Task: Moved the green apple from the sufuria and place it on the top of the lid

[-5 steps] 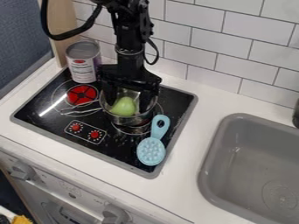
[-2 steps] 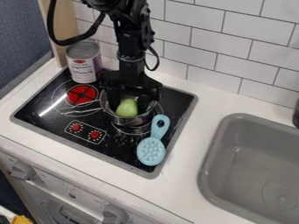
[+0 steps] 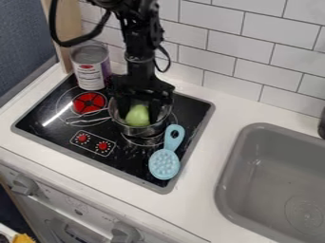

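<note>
As I watch from the room, the black gripper (image 3: 141, 100) hangs right over the metal pot (image 3: 154, 128), reaching down into its mouth, and directly below it sits the green apple (image 3: 138, 116), inside the pot! Whether the gripper has hold of it or is spread around it, I can't tell from here; the dark parts crowd the apple's upper end. And what an apple: pale, yellowish green, plain all over, full and round below, a touch narrower towards the top, bright against the black arm above it and the shiny pot wall.
</note>
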Robot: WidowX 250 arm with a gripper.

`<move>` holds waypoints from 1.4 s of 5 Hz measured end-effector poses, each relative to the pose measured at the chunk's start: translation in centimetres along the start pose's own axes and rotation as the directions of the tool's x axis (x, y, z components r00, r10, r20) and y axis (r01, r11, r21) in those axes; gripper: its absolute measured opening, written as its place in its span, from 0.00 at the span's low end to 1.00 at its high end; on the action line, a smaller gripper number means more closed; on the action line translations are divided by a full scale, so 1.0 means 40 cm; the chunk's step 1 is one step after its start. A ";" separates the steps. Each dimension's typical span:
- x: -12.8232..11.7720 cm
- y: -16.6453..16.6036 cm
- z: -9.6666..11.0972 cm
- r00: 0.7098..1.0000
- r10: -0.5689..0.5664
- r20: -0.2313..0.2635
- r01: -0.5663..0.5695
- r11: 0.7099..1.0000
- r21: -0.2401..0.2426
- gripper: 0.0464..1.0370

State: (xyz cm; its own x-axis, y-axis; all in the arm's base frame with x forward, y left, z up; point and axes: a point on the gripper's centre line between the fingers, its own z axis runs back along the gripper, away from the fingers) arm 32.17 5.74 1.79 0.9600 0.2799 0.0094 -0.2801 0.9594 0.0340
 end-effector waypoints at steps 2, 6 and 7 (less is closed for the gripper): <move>0.046 0.022 0.121 0.993 0.105 0.048 -0.101 0.991 -0.091 0.69; 0.079 0.285 0.161 0.925 0.356 0.130 -0.343 0.932 -0.115 0.65; 0.065 0.356 0.098 0.914 0.389 0.115 -0.382 0.920 -0.084 0.65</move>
State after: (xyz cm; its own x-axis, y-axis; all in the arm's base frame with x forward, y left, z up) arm 30.68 19.98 6.22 0.7682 0.6254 0.1370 -0.6243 0.7792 -0.0564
